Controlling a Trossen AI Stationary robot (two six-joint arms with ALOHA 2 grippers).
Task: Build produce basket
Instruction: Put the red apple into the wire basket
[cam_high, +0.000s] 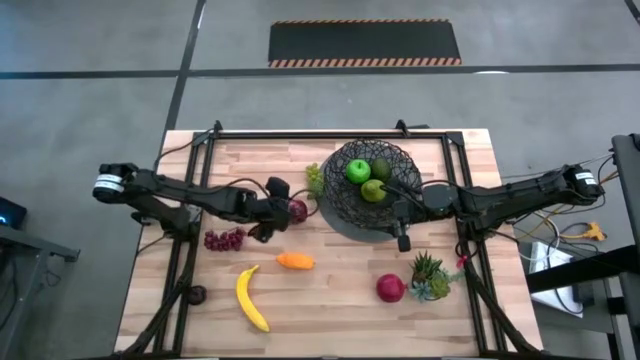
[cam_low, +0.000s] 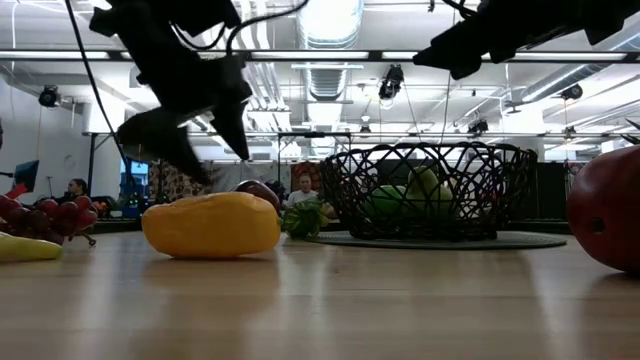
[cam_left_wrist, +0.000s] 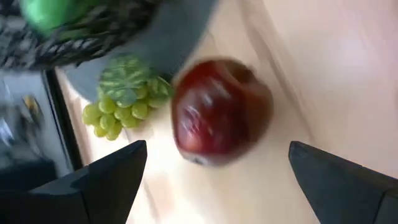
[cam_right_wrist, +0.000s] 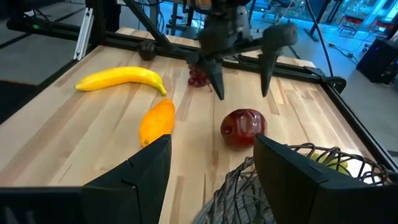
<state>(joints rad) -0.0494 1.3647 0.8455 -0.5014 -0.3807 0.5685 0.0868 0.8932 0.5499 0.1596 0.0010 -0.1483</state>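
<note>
Basket (cam_high: 368, 190) sits slightly right of centre on the table (cam_high: 330, 310), w/ a green apple (cam_high: 357, 171) and a pear (cam_high: 373, 190) inside; in the low view both show through the wire.

Left gripper (cam_high: 283, 212) is just left of the basket, fingers spread wide apart, nothing held. A dark red apple (cam_high: 297, 210) lies on the wood right at its fingertips; left wrist view shows that apple (cam_left_wrist: 221, 112) between the two open fingers (cam_left_wrist: 99, 180), w/ green grapes (cam_left_wrist: 121, 106) beside it against the basket's grey base. From the right wrist view the left gripper (cam_right_wrist: 239, 78) hangs over the same apple (cam_right_wrist: 244, 127), not touching it.

Right gripper (cam_high: 401, 232) is at the basket's near-right rim, fingers apart, empty.

Other produce on the table: purple grapes (cam_high: 224, 239) at left, orange piece (cam_high: 295, 261) near centre, banana (cam_high: 251, 297) near-left, a small dark fruit (cam_high: 197, 294) by the near-left edge, 2nd red apple (cam_high: 390, 288) near-right. Potted plant (cam_high: 431, 276) stands just right of that apple.
</note>
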